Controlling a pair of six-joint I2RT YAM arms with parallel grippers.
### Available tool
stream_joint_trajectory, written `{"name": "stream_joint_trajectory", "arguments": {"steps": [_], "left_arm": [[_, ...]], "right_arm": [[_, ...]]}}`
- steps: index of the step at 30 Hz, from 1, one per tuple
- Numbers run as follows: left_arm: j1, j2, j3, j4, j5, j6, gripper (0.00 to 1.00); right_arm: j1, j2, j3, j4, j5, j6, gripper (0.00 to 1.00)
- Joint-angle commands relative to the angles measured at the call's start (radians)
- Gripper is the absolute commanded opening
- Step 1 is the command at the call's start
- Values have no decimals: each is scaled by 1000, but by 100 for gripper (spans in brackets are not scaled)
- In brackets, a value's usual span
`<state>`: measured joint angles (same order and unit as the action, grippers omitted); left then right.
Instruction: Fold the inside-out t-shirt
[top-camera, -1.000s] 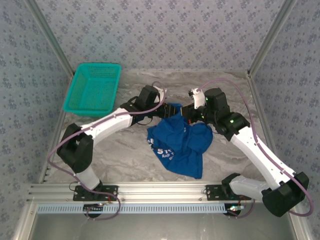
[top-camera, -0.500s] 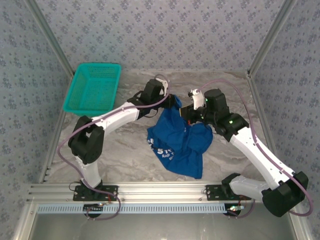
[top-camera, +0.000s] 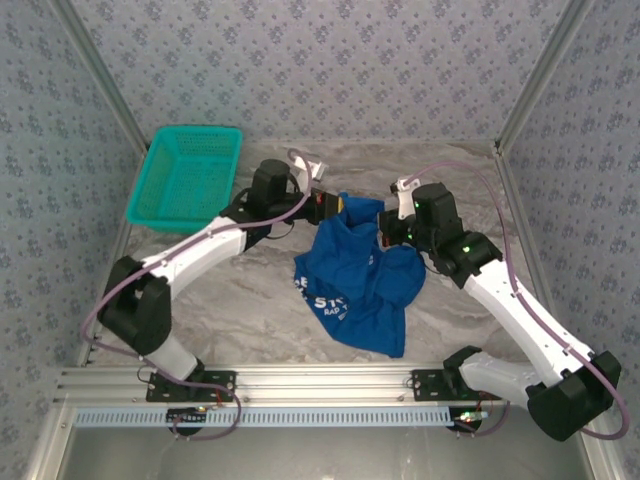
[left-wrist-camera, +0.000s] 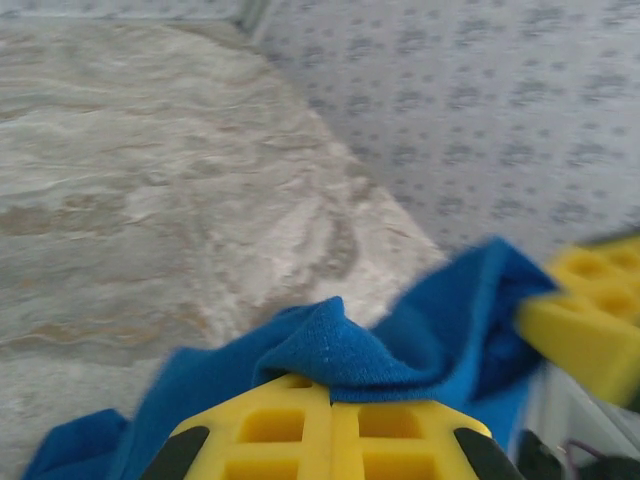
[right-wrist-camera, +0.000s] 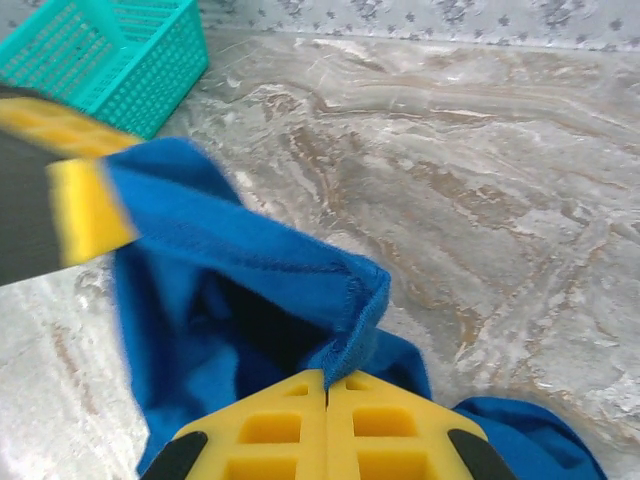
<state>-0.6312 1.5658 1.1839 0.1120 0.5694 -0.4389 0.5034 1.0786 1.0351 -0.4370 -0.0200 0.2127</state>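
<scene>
- From above the light is bright, even and diffuse; the table (top-camera: 250, 300) shows no glare, and only faint, soft shadows lie beneath the arms and along the t-shirt (top-camera: 350, 290).
- The frame rails (top-camera: 98, 78) splay outward towards the upper corners of that view.
- Left wrist view: soft throughout, the wall (left-wrist-camera: 480, 120) pattern smeared, the right fingers (left-wrist-camera: 585, 325) blurred at the edge.
- Right wrist view: the table's veins are fairly crisp at centre; the left fingers (right-wrist-camera: 88, 212) streak with motion blur, and the basket (right-wrist-camera: 120, 60) is soft.
</scene>
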Motion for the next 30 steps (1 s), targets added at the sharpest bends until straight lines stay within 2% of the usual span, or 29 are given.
{"name": "stream_joint_trajectory", "arguments": {"steps": [1, 7, 18, 21, 26, 30], "left_arm": [[6, -80, -60, 49, 178, -13, 0], [12, -148, -150, -32, 266, 40, 0], [18, -192, -307, 80, 302, 11, 4], [21, -217, -342, 169, 275, -58, 4], [22, -256, -374, 302, 143, -201, 7], [23, -263, -363, 315, 119, -261, 14]], "right_arm": [[-7, -16, -15, 16, 78, -32, 0], [-42, 0, 11, -27, 98, -55, 0], [-68, 26, -10, -42, -20, -73, 0], [-44, 23, -32, -36, -44, -116, 0], [29, 5, -93, 3, -145, -207, 0], [67, -19, -118, 37, -192, -240, 0]]}}
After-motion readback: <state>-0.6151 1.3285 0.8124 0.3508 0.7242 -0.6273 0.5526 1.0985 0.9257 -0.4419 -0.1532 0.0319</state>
